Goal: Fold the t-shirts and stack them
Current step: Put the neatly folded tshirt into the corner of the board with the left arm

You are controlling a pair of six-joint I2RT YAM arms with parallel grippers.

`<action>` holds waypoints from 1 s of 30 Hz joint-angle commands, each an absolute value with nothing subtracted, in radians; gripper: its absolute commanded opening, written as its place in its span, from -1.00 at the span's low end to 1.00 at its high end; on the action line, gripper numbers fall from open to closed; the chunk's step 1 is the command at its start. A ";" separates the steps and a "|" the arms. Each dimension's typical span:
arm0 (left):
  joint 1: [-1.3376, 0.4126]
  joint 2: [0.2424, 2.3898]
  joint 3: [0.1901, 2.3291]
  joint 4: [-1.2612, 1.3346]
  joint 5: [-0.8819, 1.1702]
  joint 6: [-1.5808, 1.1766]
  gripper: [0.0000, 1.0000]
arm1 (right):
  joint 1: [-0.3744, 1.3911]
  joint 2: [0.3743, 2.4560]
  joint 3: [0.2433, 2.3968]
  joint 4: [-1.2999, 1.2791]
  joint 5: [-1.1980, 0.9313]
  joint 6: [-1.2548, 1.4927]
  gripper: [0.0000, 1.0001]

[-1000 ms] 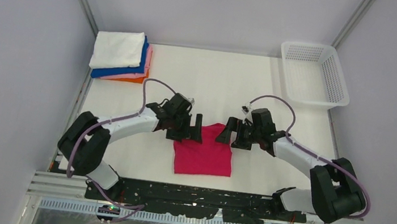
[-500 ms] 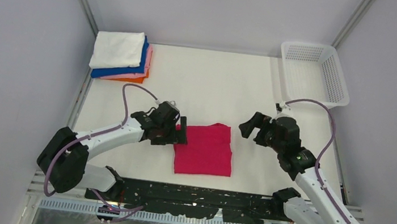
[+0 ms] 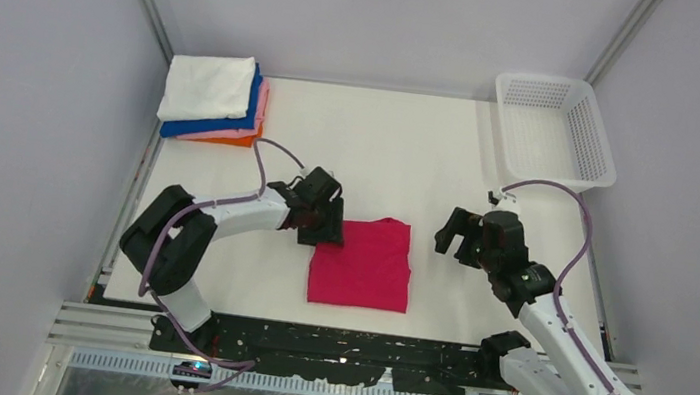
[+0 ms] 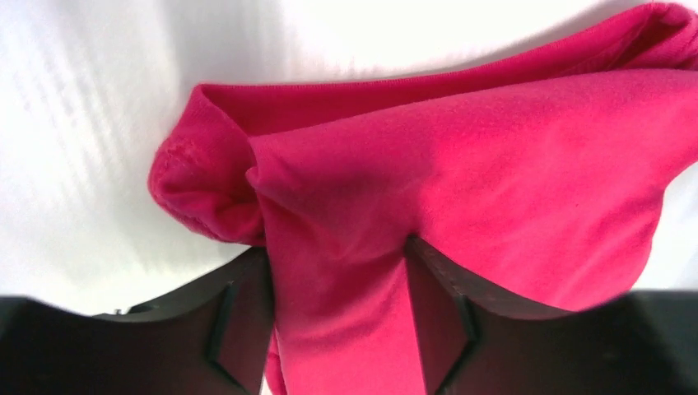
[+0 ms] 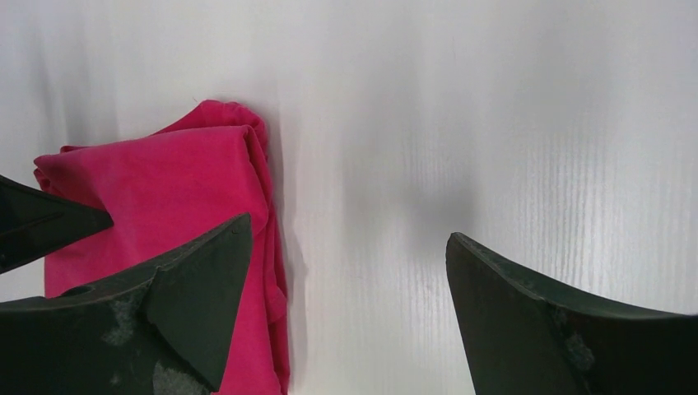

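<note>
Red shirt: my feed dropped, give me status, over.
Left gripper closing on red shirt at its left edge. Right gripper open, clear of it on the right. Shirt folded on table. Left gripper between it and stack.

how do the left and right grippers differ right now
The left gripper has a bunched edge of the magenta t-shirt between its fingers; the right gripper stands wide open over bare table. The left gripper touches the shirt at its far left corner; the right gripper hangs clear of the shirt, off its right side. Both have black fingers.
</note>
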State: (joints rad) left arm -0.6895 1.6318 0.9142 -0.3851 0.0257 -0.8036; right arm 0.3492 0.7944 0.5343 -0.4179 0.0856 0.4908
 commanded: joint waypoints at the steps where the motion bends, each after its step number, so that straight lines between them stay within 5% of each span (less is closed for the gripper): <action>1: -0.706 1.735 0.903 -0.338 0.116 -0.812 0.05 | 0.336 0.780 0.536 -0.413 0.135 0.451 0.91; 4: -0.739 1.767 0.940 -0.403 0.043 -0.822 -0.23 | 0.324 0.776 0.532 -0.414 0.142 0.440 0.91; 7: -0.755 1.807 1.007 -0.504 -0.055 -0.823 -0.97 | 0.316 0.776 0.524 -0.408 0.154 0.435 0.90; 19: -0.754 1.826 1.339 -0.840 -0.637 -0.651 -1.00 | 0.295 0.766 0.497 -0.390 0.156 0.420 0.90; 30: -0.601 1.971 1.642 -0.862 -0.899 -0.360 -1.00 | 0.288 0.789 0.489 -0.363 0.156 0.422 0.90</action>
State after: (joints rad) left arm -0.6708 1.9400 1.5414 -0.8547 -0.7338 -0.5095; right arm 0.2958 0.7792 0.4934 -0.4175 0.1417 0.4278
